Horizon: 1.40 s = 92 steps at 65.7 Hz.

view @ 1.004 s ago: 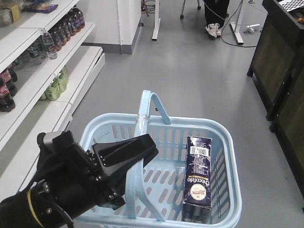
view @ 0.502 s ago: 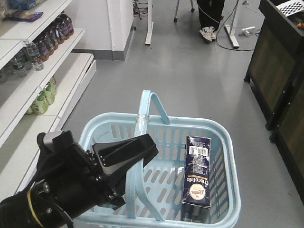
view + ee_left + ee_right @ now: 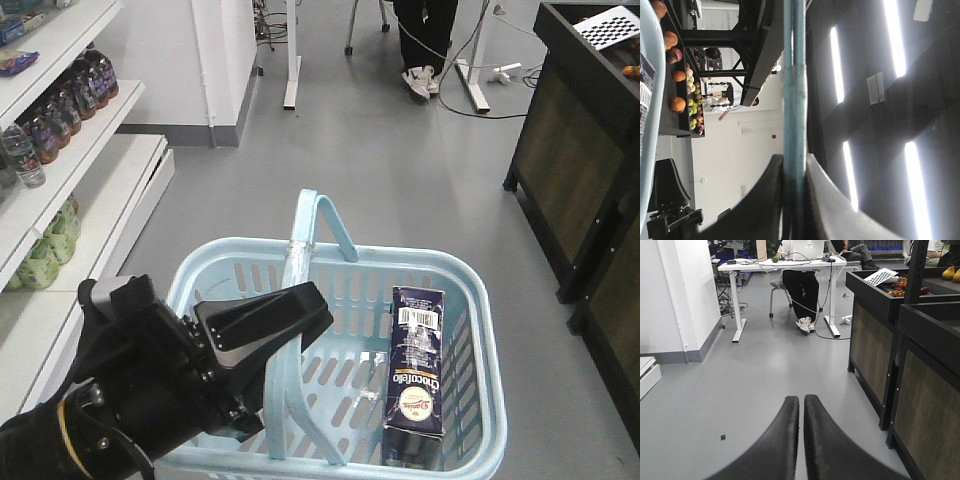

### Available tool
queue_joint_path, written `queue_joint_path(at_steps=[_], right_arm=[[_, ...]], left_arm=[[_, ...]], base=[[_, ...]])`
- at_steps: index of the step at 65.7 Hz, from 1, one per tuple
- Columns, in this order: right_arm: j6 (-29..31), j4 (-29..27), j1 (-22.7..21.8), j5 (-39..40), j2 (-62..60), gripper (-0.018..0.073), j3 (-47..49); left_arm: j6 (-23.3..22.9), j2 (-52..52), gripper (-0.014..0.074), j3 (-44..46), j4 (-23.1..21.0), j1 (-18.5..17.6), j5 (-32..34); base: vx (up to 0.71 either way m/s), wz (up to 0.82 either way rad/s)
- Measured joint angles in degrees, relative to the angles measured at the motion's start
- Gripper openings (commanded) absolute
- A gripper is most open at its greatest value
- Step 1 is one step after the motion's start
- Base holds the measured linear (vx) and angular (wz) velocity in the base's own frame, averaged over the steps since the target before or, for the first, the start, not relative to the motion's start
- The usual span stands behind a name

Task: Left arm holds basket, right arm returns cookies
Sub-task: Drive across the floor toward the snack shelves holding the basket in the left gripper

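The light blue basket (image 3: 470, 300) hangs in front of me above the grey floor. My left arm (image 3: 150, 390) fills the lower left, and its wedge-shaped left gripper (image 3: 295, 310) is shut on one hoop handle (image 3: 297, 260). In the left wrist view that handle (image 3: 794, 75) runs as a pale blue bar between the fingers of the left gripper (image 3: 794, 161). The cookies (image 3: 417, 375), a dark navy box with a barcode label, lie inside the basket on its right side. My right gripper (image 3: 801, 399) is shut on nothing and points over bare floor; the front view does not show it.
White shelves with bottles (image 3: 60, 110) line the left. A dark wooden counter (image 3: 580, 170) stands on the right, also in the right wrist view (image 3: 890, 365). At the back are a white desk (image 3: 785, 262), a seated person (image 3: 425, 40) and floor cables (image 3: 490, 105).
The shelves, desk legs and person's feet have slid leftward in the front view, so my viewpoint has shifted. The basket, cookies and left arm keep their places relative to one another.
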State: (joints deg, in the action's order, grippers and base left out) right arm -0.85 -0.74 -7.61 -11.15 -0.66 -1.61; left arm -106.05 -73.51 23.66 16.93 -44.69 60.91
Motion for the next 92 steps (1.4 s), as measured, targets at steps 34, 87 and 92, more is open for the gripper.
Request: queue_joint_path(at_steps=[34,87,92], right_arm=[[0.0,0.0,0.0,0.0,0.0,-0.001,0.0],[0.0,0.0,0.0,0.0,0.0,-0.001,0.0],[0.0,0.0,0.0,0.0,0.0,-0.001,0.0]], left_arm=[[0.0,0.0,-0.0003,0.0,0.0,0.0,0.0],[0.0,0.0,-0.0003,0.0,0.0,0.0,0.0],[0.0,0.0,-0.0003,0.0,0.0,0.0,0.0]], base=[[0.41,-0.07],[0.43,-0.01],[0.41,0.01]])
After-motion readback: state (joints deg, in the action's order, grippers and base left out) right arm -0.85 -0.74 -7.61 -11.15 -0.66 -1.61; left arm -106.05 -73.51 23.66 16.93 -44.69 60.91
